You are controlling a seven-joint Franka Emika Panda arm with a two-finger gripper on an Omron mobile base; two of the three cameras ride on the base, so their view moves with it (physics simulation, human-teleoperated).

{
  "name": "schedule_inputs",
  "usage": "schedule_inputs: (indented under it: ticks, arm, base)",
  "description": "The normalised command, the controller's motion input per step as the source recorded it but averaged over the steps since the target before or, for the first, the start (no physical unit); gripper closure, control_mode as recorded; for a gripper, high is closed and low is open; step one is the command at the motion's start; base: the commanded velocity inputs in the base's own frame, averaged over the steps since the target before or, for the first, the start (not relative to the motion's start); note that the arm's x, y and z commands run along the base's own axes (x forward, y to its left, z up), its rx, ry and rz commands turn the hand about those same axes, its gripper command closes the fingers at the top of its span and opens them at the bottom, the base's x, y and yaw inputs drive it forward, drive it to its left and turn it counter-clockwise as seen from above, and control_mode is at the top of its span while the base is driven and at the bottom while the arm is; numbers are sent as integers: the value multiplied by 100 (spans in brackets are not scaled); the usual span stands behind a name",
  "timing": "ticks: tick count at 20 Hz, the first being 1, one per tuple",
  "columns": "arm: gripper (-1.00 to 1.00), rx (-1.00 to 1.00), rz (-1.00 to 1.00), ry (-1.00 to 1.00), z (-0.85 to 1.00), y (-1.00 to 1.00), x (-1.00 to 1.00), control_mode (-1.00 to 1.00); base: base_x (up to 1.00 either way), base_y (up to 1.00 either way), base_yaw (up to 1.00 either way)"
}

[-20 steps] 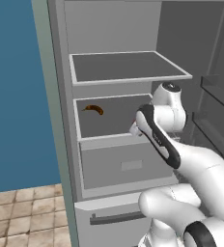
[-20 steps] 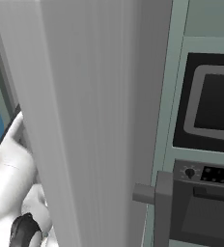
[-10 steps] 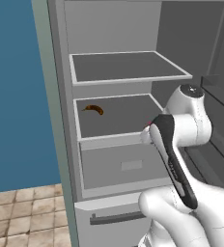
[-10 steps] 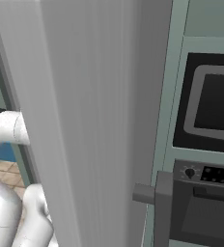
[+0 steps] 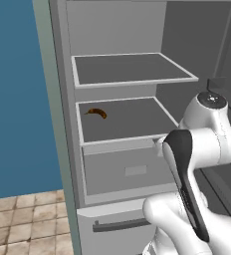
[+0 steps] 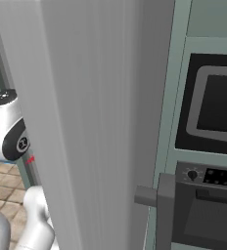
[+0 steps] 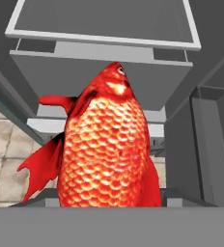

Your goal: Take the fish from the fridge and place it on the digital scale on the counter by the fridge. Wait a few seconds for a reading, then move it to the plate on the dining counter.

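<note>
Where the hand view looks along the gripper, the scaly orange-red fish (image 7: 108, 149) sits directly in front of the lens, head pointing toward the top of the picture, fins spread to the left, tail end cut off by the bottom of the picture. Fingertips are hidden behind the fish, so jaw spacing cannot be read directly; the fish's placement indicates that it is held between the jaws. Behind the fish, the pale grey shelves and the drawer front of the tall grey fridge (image 7: 104, 43) are visible, with beige floor tiles (image 7: 0, 159) at the left edge.

From the left base view, the fridge (image 5: 62, 124) stands open. Its upper shelf (image 5: 132, 68) carries nothing. On the middle shelf (image 5: 127, 119), a small dark brown curved item (image 5: 96, 113) lies near the back left corner. Below that shelf is the drawer front (image 5: 127, 172), and lower still a dark bar handle (image 5: 120, 225). The white arm (image 5: 202, 149) rises at the lower right, in front of the drawer's right end.

From the right base view, the grey fridge door (image 6: 96, 122) stands edge-on at centre, with a black built-in oven (image 6: 208, 146) to its right.
</note>
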Motion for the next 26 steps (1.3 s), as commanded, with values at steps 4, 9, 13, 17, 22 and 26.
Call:
schedule_inputs:
  ticks: [4, 9, 13, 17, 22, 26]
  arm:
    - [100, 1, 2, -4, 0, -1, -49, -100]
    - [100, 0, 0, 0, 0, 0, 0, -100]
    - [100, 0, 0, 0, 0, 0, 0, -100]
    - [100, 0, 0, 0, 0, 0, -15, 100]
    - [100, 0, 0, 0, 0, 0, 0, 100]
    - [100, 0, 0, 0, 0, 0, 0, 100]
  base:
    - [0, 0, 0]
    - [0, 0, 0]
    - [0, 0, 0]
    - [-44, 16, -10]
    - [-100, 97, -49]
    - [-91, 69, -60]
